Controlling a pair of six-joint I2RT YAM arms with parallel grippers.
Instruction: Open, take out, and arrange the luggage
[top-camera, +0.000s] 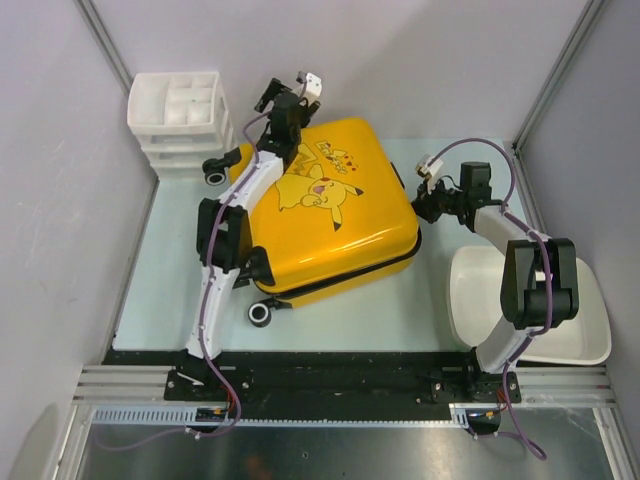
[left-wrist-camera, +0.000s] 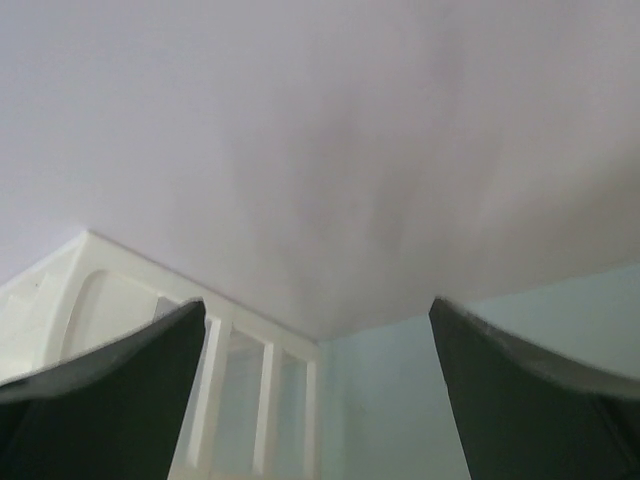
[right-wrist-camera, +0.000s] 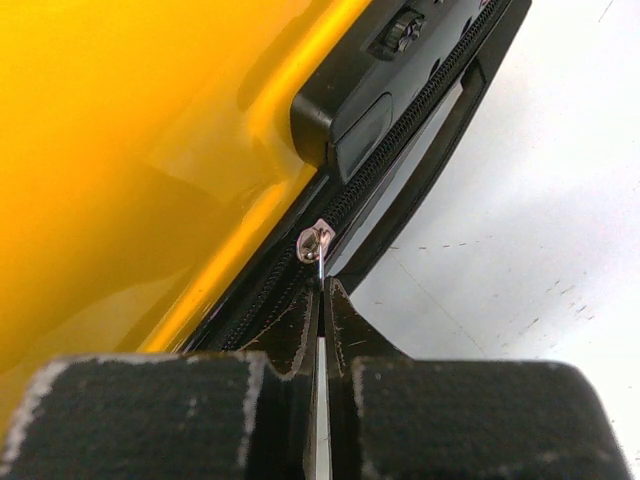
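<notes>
**Zip pull held by its tip, suitcase unbraced**

The yellow Pikachu suitcase (top-camera: 325, 205) lies flat and shut in the middle of the table (top-camera: 170, 280). On its right edge we see the right gripper (right-wrist-camera: 320, 300) pressed together on the thin metal zipper pull (right-wrist-camera: 314, 243), just beside the black lock housing (right-wrist-camera: 350, 110). The left gripper (left-wrist-camera: 318, 310) hangs spread and empty above the far-left corner, facing the wall and the white drawer unit (top-camera: 180, 120). Our worry is that the pinch takes only the tab's tip, so a skewed tug could slip it free. With nothing bracing the case, the pull may also drag it rather than run the zip.
</notes>
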